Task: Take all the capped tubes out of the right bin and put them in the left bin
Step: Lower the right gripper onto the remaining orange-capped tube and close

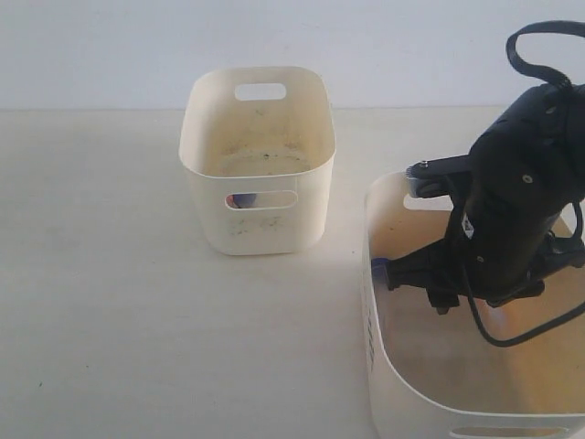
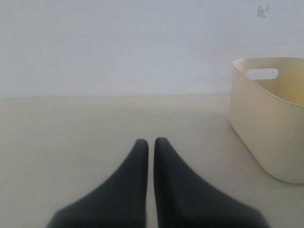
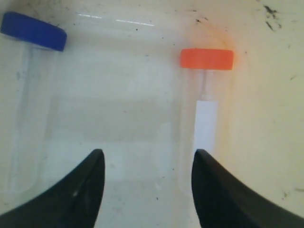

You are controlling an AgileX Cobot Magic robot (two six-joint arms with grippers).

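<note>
Orange-capped tube [image 3: 205,95] faint, its lower end behind right end effector [image 3: 148,153].

Black arm [image 1: 521,206], looped cable [image 1: 541,28], tapered black fingers [image 2: 124,194]

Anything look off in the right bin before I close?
Nothing spilled or broken: the blue-capped tube and orange-capped tube lie flat, caps on. Only oddities: dark specks on the right bin floor, and the open right gripper is off-centre between the tubes, its right finger over the orange-capped one.
</note>
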